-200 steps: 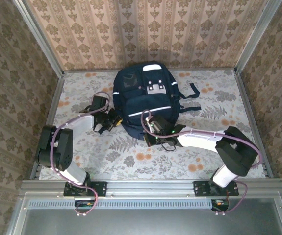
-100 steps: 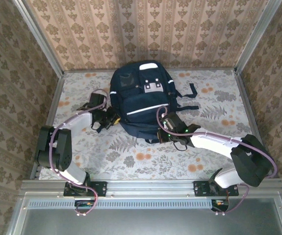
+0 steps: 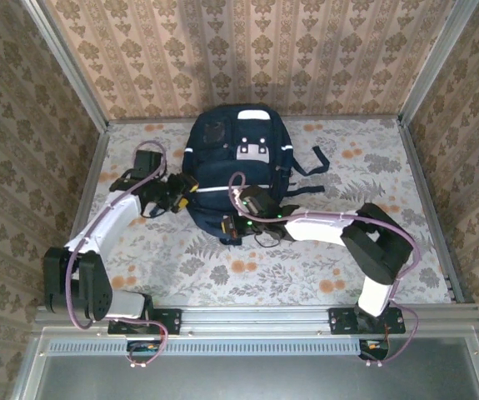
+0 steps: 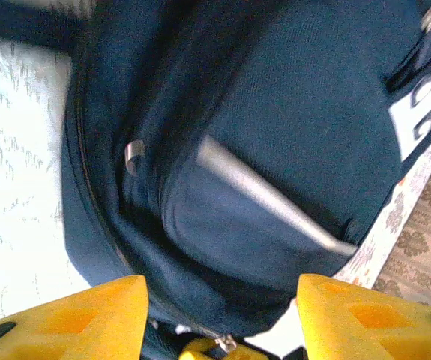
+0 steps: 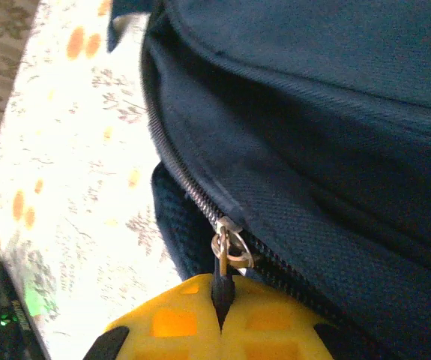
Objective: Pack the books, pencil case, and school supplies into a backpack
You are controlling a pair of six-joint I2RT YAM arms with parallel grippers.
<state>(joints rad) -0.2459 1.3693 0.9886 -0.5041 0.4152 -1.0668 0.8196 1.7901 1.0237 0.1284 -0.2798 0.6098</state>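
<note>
We log the backpack at upper centre of the top view. The left gripper is spread wide around its edge, perhaps touching fabric. The right gripper is clamped on the zipper pull. Risk: the tab slips free if unbraced fabric bunches.

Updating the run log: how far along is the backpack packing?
Done: can't confirm. The backpack lies on the table with its contents hidden.
In hand: the right claw is shut on the zipper pull at the pack's near edge. The left claw is open against its left side.
Left: probably running the zipper. How much is closed I can't tell.
</note>
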